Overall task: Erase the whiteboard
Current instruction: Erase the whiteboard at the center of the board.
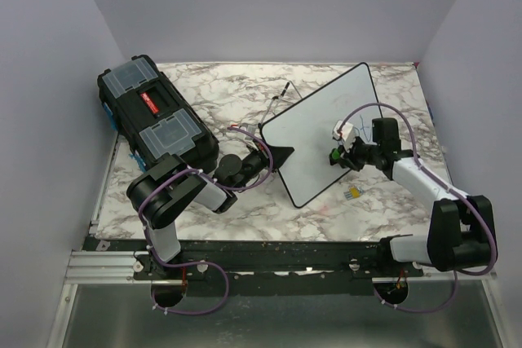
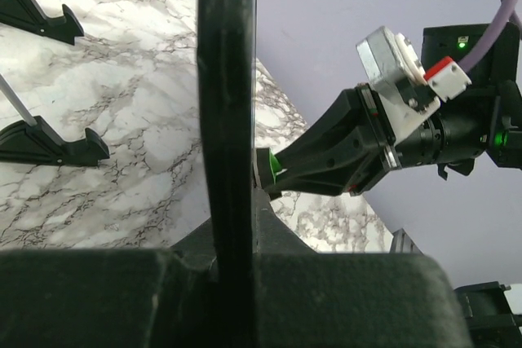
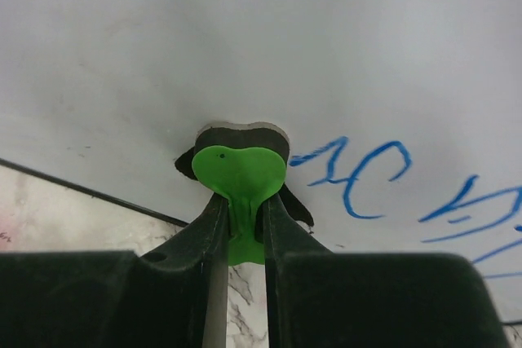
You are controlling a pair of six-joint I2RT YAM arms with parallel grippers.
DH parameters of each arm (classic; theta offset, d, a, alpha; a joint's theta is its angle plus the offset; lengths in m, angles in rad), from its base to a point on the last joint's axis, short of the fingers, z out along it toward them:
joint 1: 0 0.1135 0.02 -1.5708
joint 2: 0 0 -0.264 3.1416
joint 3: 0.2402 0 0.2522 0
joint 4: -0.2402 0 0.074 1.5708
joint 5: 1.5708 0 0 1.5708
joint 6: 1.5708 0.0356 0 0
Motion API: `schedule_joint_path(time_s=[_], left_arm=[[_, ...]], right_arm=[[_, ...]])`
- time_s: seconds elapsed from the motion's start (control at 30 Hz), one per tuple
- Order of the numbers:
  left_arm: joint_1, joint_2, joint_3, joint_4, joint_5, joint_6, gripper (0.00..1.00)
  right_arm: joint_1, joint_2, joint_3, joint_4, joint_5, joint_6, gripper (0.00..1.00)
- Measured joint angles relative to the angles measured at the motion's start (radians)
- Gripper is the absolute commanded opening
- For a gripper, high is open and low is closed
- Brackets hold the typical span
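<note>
From above, the whiteboard [image 1: 314, 120] stands tilted up near the middle of the marble table [image 1: 236, 213], to the right of the black toolbox [image 1: 155, 116]. The left gripper [image 1: 276, 155] is at the board's near-left edge. The right gripper [image 1: 340, 152] presses a green-handled eraser [image 1: 333, 153] against the board's face. That face is not clean: blue writing can be seen even from this height. A small yellowish item [image 1: 352, 193] lies on the table just beside the board's near edge, too small to identify.

In the left wrist view, the board's black frame [image 2: 227, 103] runs upright between the left gripper's fingers, which are pressed together on it and hold the board steady. Two of the board's feet [image 2: 49, 144] show on the marble. The written side is turned away, so nothing of the erasing can be checked here.

In the right wrist view, the fingers pinch the eraser's green heart-shaped handle, and its dark pad lies flat on the white surface. Blue handwriting [image 3: 359, 173] sits just to the right of the pad and runs off the right edge of the picture, so its full extent is cut off. The surface above and to the left of the pad is blank. Judging from this, the wiping is under way but unfinished, and the visible strokes are left to erase.
</note>
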Motion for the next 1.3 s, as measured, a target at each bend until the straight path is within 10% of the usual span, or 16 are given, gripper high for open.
schedule_joint_path(time_s=[1.3], left_arm=[[-0.005,0.000,0.001,0.003,0.026,0.001,0.00]], right_arm=[[-0.014,-0.028,0.019,0.027,-0.113,-0.021,0.01]])
